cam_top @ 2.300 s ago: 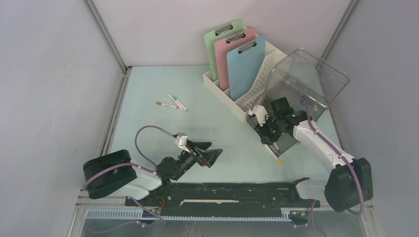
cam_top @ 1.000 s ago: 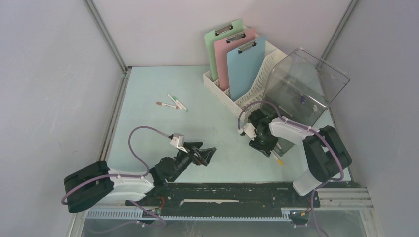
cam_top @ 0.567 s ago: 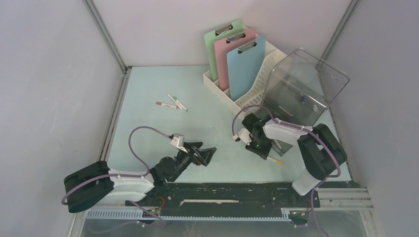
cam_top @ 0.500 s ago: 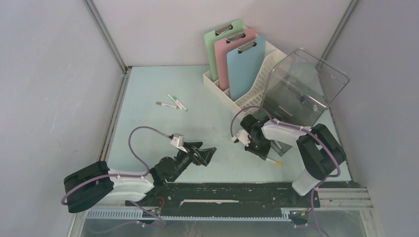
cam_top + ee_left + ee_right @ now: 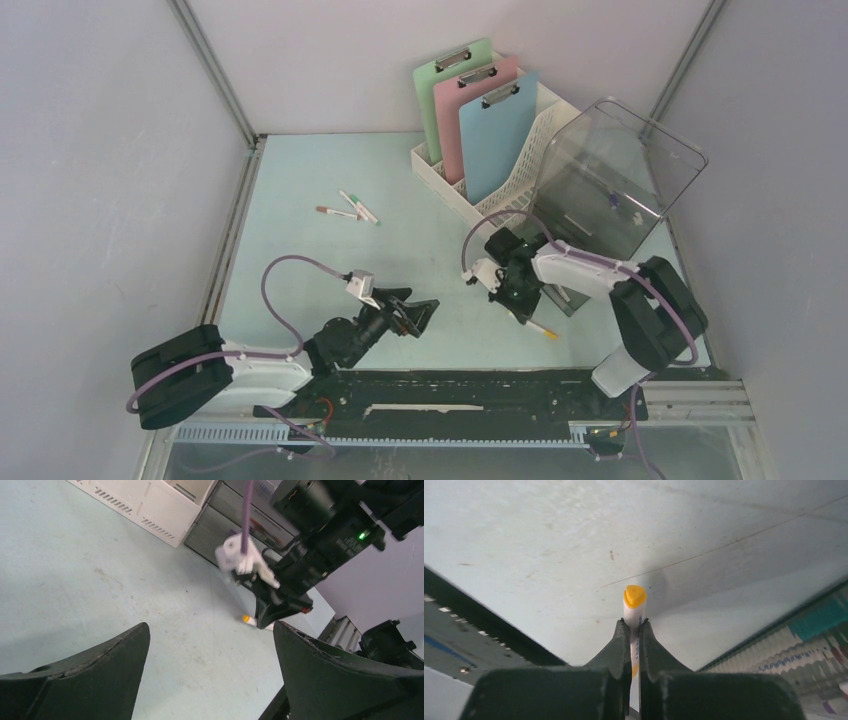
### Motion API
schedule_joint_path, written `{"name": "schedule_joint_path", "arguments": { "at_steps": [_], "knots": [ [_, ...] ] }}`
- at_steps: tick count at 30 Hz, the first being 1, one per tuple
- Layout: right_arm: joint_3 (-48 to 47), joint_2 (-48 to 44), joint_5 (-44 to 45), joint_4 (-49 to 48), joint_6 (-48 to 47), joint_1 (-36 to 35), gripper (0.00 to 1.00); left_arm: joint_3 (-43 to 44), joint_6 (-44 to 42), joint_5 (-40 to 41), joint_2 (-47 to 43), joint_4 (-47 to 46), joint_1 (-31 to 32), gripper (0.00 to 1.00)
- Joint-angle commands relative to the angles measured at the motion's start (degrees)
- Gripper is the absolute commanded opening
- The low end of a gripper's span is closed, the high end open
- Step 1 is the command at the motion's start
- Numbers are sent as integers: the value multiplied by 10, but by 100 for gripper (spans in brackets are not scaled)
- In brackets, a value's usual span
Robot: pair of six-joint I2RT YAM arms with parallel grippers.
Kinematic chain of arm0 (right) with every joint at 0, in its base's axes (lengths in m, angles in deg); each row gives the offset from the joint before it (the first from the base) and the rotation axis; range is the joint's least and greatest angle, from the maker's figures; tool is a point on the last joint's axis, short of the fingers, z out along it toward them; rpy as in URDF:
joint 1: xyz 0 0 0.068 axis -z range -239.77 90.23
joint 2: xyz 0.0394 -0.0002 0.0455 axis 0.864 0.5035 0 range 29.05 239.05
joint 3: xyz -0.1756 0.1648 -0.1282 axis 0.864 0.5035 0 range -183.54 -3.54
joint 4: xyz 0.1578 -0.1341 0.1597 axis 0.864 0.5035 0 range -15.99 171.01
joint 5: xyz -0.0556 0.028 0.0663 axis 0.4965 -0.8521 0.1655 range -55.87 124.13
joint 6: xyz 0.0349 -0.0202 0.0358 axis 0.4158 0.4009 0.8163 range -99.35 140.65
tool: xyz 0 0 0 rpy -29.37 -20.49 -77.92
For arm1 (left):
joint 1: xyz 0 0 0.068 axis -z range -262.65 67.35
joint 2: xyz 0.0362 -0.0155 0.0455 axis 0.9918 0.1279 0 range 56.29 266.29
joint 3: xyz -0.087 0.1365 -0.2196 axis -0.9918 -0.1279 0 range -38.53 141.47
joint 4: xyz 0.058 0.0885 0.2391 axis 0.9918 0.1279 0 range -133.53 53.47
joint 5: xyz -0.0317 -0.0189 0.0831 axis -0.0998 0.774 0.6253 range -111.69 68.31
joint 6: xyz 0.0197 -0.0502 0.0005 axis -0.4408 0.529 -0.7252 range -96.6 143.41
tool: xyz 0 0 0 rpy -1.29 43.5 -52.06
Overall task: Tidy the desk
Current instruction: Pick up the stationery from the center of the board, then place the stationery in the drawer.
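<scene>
Top view, 12 o'clock taken as the back wall. The desk lies flat and fills the floor of the enclosure, running from the arm bases at 6 o'clock to the wall at 12. From this slanted view we cannot settle whether its long axis runs 6–12 or 3–9. The right gripper sits low at about 4 o'clock of the desk's centre, its jaws pressed together on a white pen. The pen's long axis runs roughly 10 to 4, and its orange cap points out toward 4 o'clock. The cap end is close to the surface, but we cannot tell whether it touches. The left gripper hangs at about 7 o'clock of the centre and aims toward 2 o'clock, with its jaws spread wide and nothing between them. In its wrist view the desk shows bare between the two fingers, with the right gripper and the orange cap beyond. Three loose markers lie close together at about 10 o'clock. A white file rack at 1 o'clock holds green, pink and blue clipboards upright. A clear bin, tilted, stands just beside the rack at 2 o'clock.
</scene>
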Motion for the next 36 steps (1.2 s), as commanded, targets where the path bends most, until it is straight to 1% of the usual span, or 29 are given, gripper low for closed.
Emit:
{"name": "schedule_joint_path", "arguments": {
  "at_steps": [1,6,10,15,18,22,27,36],
  "knots": [
    [-22,-88,-85,-24,12,37,0,16,9,-32,30,-47,-3,100],
    [-27,-153,-143,-27,16,89,0,43,21,-88,104,-111,-3,100],
    [-32,-199,-203,-27,24,125,0,77,42,-133,185,-176,-3,100],
    [-35,-239,-253,-28,29,174,0,135,48,-162,244,-177,9,100],
    [-35,-256,-258,-29,29,196,0,152,52,-172,264,-178,11,100],
    [-35,-276,-259,-30,27,207,0,170,60,-182,283,-178,15,100],
    [-35,-286,-223,-36,24,220,0,179,65,-185,297,-178,19,100],
    [-29,-303,-182,-52,26,250,0,169,63,-175,297,-178,19,100]
  ]
}}
